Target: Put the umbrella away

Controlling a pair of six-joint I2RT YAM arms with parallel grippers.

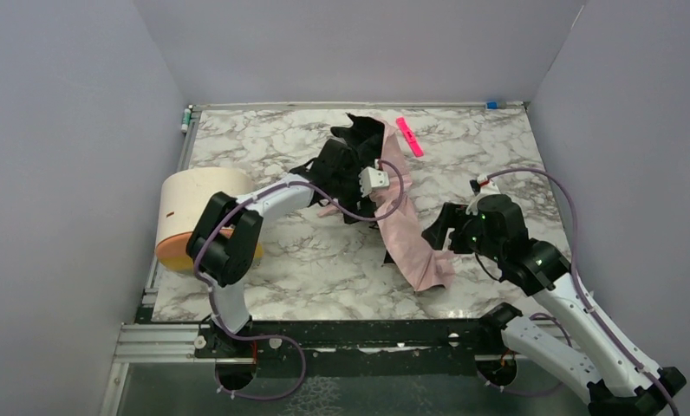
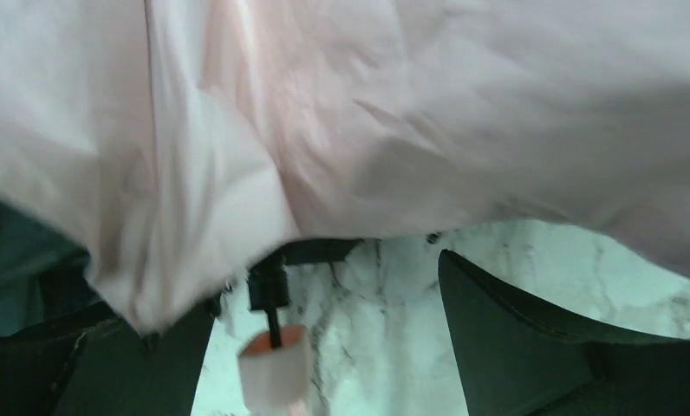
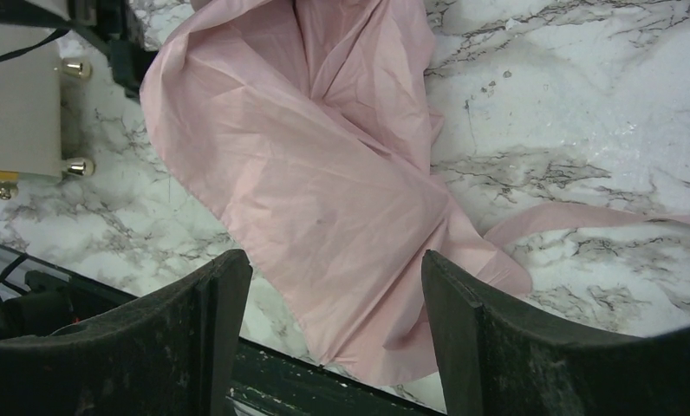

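Observation:
The umbrella (image 1: 411,247) lies collapsed on the marble table, its pale pink fabric running from the back centre down toward the front edge, with black lining bunched at its far end. My left gripper (image 1: 346,160) is at the left side of the fabric's middle. In the left wrist view the fabric (image 2: 411,113) fills the top, and the gripper (image 2: 324,286) is open, with the small pink handle (image 2: 272,373) on its thin black shaft loose between the fingers. My right gripper (image 1: 441,234) hovers open beside the near end of the fabric (image 3: 324,173), its fingers (image 3: 194,338) spread above it and holding nothing.
A cream cylinder with an orange end (image 1: 198,212) lies at the left, beside the left arm. A bright pink strip (image 1: 409,136) lies near the back. The black front rail (image 1: 350,334) runs just below the fabric's near end. Grey walls close in three sides.

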